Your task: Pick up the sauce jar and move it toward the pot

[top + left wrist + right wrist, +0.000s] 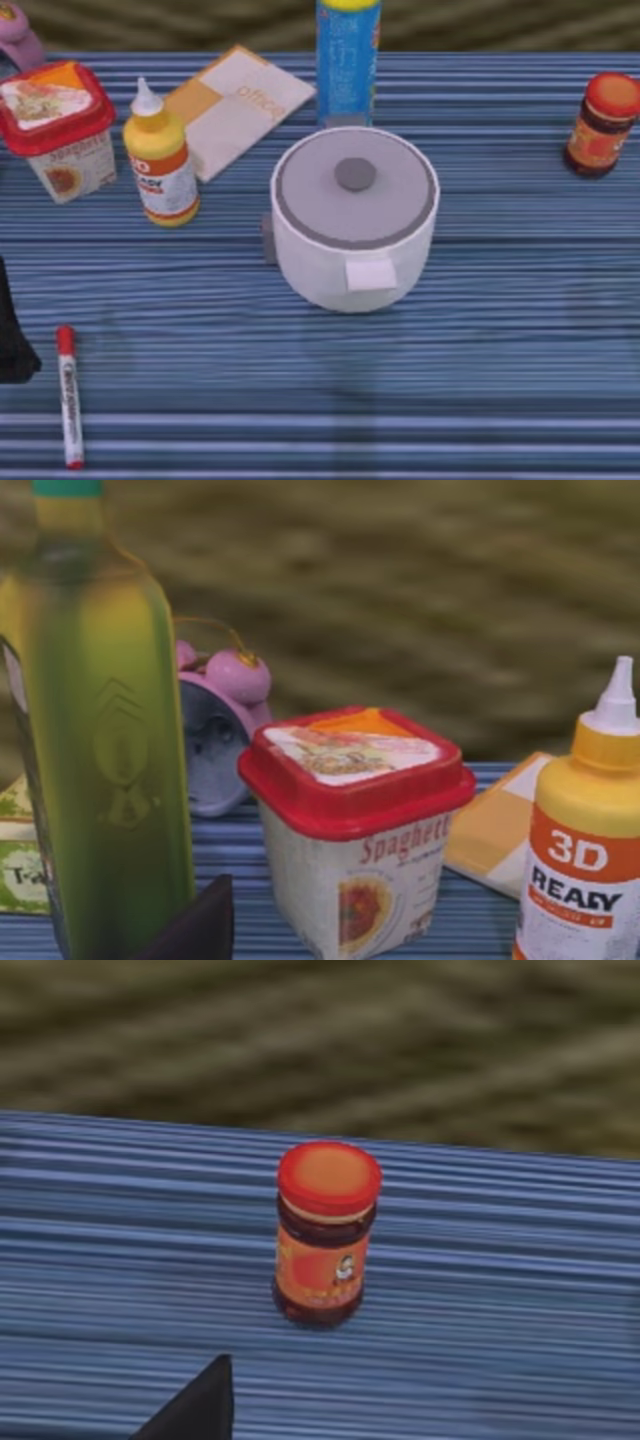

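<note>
Sauce jar (601, 124) upright, lid up, far right of pot (354, 219); jaws' state can't tell.

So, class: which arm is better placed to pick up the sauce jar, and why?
The right arm. The sauce jar stands at the table's right edge, upright and central in the right wrist view. The left wrist camera faces the spaghetti tub, far left of the pot.

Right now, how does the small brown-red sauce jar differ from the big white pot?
The small brown-red, orange-labelled sauce jar stands at the table's right edge; the large white cylindrical pot sits mid-table. The sauce jar's lid is red-orange; the pot's is grey and knobbed. Both stand upright, lidded, ungripped.
</note>
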Robot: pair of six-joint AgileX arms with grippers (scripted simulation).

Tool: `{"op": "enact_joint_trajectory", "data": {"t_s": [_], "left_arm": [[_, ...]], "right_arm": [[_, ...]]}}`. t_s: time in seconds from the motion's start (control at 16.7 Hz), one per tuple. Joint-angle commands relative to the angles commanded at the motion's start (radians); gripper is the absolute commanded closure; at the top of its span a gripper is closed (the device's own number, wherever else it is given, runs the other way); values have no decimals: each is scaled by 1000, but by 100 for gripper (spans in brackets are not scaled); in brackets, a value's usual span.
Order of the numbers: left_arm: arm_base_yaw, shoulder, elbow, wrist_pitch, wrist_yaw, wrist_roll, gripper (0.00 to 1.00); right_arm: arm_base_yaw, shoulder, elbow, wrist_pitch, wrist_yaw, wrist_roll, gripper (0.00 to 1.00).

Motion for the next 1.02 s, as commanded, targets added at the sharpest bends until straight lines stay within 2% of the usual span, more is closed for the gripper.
{"op": "enact_joint_trajectory", "data": {"t_s": [1.02], "left_arm": [[0, 0, 0, 0, 0, 0, 0]], "right_arm": [[-8, 1744, 1758, -983, -59, -328, 0]]}}
